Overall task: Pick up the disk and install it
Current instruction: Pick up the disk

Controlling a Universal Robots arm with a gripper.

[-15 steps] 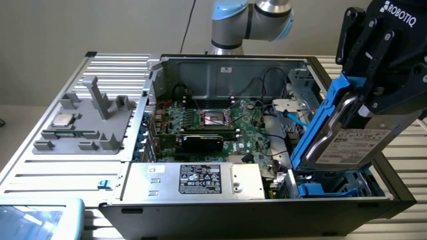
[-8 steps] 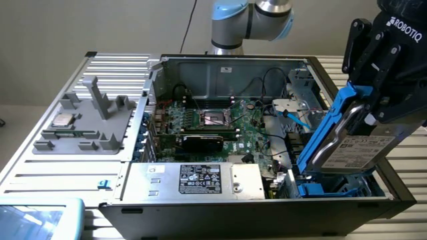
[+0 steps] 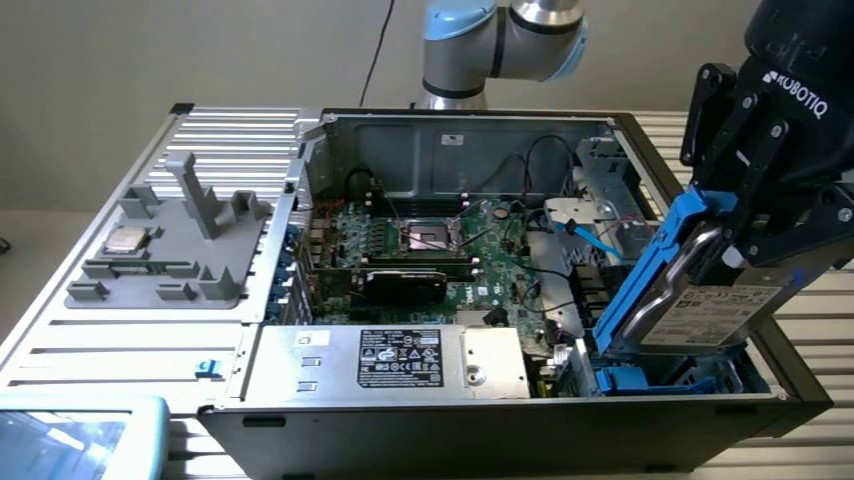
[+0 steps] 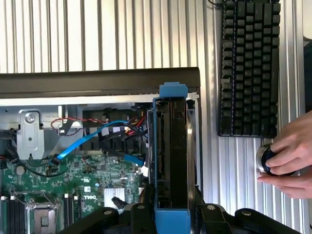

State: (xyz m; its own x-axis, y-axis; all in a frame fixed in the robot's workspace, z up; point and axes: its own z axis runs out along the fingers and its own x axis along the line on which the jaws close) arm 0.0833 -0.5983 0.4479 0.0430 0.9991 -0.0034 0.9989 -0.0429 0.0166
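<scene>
well, the open computer case [image 3: 441, 425] lies on its side. at its corner on the exterior view's right the disk [image 3: 701, 305] hangs tilted, its lower end at the mouth of the drive bay [image 3: 641, 380]. the gripper [image 3: 750, 240] has its fingers clamped on the disk's upper part, across the blue bracket [image 3: 667, 255]. i judge the drive dense and rigid for its size, its metal faces rather slick, and sensitive to knocks. the plastic bracket probably flexes a little, so a hold across the stiff long edges, clear of the label, seems safest.
</scene>
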